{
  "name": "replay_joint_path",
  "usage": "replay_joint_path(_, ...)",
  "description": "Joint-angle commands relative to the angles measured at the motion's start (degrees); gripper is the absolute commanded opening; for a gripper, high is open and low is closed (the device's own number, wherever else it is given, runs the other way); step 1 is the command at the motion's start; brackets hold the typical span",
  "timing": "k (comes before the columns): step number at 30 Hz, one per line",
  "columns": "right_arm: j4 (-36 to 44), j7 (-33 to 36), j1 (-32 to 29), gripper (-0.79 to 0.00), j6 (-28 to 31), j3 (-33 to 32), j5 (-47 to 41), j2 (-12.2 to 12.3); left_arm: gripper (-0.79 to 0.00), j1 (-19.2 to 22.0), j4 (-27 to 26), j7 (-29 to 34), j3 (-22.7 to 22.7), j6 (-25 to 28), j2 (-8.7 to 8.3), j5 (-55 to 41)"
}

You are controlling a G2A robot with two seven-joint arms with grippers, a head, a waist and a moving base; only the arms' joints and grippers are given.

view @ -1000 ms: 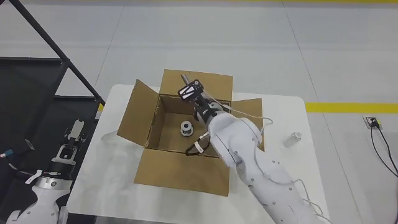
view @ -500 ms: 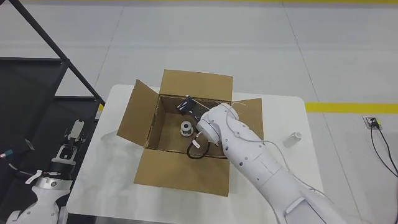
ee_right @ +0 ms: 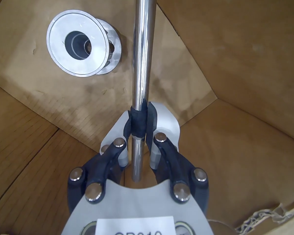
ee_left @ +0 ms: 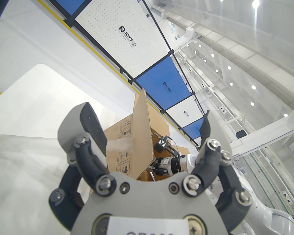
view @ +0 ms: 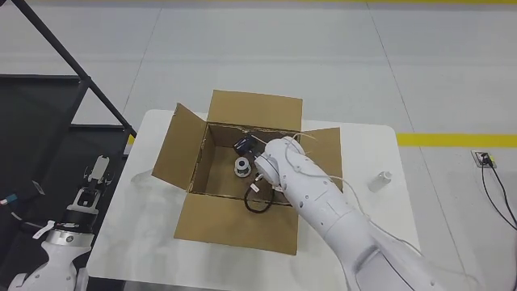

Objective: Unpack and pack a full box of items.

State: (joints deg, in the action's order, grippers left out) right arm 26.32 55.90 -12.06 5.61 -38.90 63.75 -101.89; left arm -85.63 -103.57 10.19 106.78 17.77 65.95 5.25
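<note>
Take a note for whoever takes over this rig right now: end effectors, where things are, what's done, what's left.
Right end effector: shut on the metal rod, down inside the cardboard box.
Left end effector: open, empty, beside the table.
Done: flanged metal fitting lies on the box floor.
Left: probably release the rod, then pack the small white cylinder on the table outside the box.

Items counted: one cardboard box; one flanged metal fitting inside it; one steel rod inside it; one small pale cylinder outside the box; one white table.
</note>
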Motion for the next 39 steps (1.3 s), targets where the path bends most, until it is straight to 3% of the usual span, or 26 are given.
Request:
replay_joint_path(1, -1.3, -0.4, 0.5, -0.539, 0.1, 0.1, -0.3, -0.5, 0.0, 0.0, 0.0, 0.0, 0.0, 0.0, 0.0, 0.0)
replay_joint_path(10, -2.3, -3.5, 1.8, -0.517, -0.8, -0.3, -0.2, -1.5, 0.0, 0.0, 0.0, 0.0, 0.0, 0.0, 0.0, 0.0)
replay_joint_path(16, 5.4, -5.4, 0.2, -0.446, -3.5, -1.7, 2.1, -0.1, 0.0, 0.0, 0.0, 0.0, 0.0, 0.0, 0.0, 0.0)
replay_joint_path(22, 27.0, -2.1, -8.7, -0.397, -7.2, -6.6, 9.3, 4.5, 0.0, 0.0, 0.0, 0.0, 0.0, 0.0, 0.0, 0.0)
replay_joint_path(24, 37.6, 1.0, -14.0, -0.175, -8.4, -9.5, 14.0, 6.6, 0.0, 0.0, 0.0, 0.0, 0.0, 0.0, 0.0, 0.0)
replay_joint_path(25, 43.2, 2.5, -17.0, -0.028, -8.7, -11.2, 16.3, 7.7, 0.0, 0.0, 0.0, 0.0, 0.0, 0.0, 0.0, 0.0)
replay_joint_path(26, 48.6, 3.9, -20.1, 0.0, -8.8, -12.9, 19.0, 8.6, 0.0, 0.0, 0.0, 0.0, 0.0, 0.0, 0.0, 0.0)
replay_joint_path(29, 63.3, 5.8, -29.1, 0.0, -9.6, -18.1, 26.2, 10.9, 0.0, 0.0, 0.0, 0.0, 0.0, 0.0, 0.0, 0.0)
replay_joint_path(33, 77.1, 4.7, -38.8, 0.0, -14.0, -25.1, 34.5, 12.6, 0.0, 0.0, 0.0, 0.0, 0.0, 0.0, 0.0, 0.0)
replay_joint_path(39, 86.6, 3.2, -47.7, 0.0, -20.9, -38.0, 37.9, 13.8, 0.0, 0.0, 0.0, 0.0, 0.0, 0.0, 0.0, 0.0)
